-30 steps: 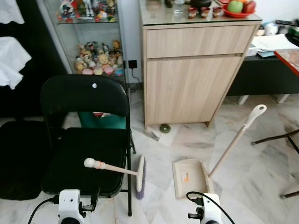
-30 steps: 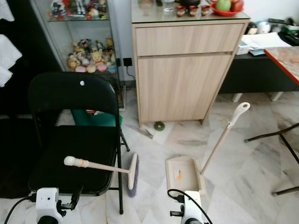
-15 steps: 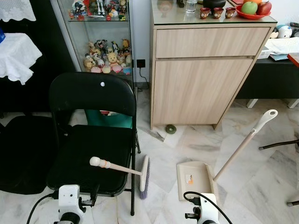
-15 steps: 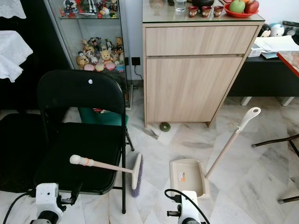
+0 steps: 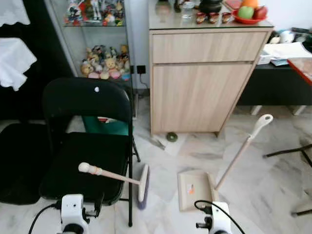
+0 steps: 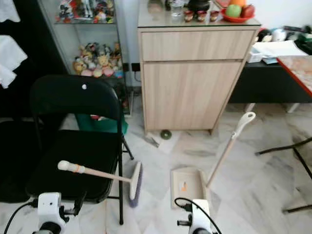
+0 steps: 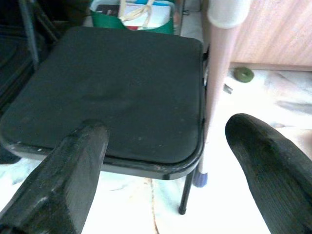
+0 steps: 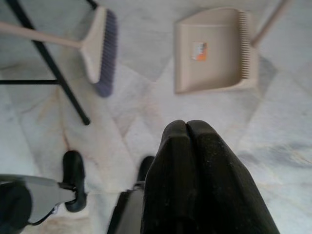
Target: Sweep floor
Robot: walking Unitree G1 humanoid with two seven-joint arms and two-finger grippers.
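Since the earlier frames the whole scene has shifted in the head views, first one way and then back, so the camera has swung; the broom, dustpan and chair keep the same places relative to one another, and nothing on the floor has been handled.

Left side: the left gripper (image 7: 161, 161) hangs low in front of the black folding chair (image 5: 83, 161), its jaws spread wide and empty. The wrist view looks between the fingers at the chair seat, with the pale broom handle rising just beyond the seat's edge.

Centre: the broom (image 5: 117, 178) leans against the chair. Its knobbed handle end stands high on the robot's left, and the shaft runs steeply down to the brush head, which stands on the marble floor (image 5: 273, 195) just beside the chair's front leg. The long axis therefore stands nearly upright, with the handle directly ahead of the left gripper.

Right side: the dustpan (image 5: 194, 189) lies flat on the floor, close to the brush head but apart from it, with its long handle rising to the right. The right gripper (image 8: 195, 180) hangs above bare floor short of the dustpan, jaws pressed together and holding nothing. A wooden cabinet (image 5: 204, 78) stands behind.

Assessment: sweeping has not begun. The left arm is the nearer to the broom handle; the grasp likely calls for a reach forward, jaws across the shaft.
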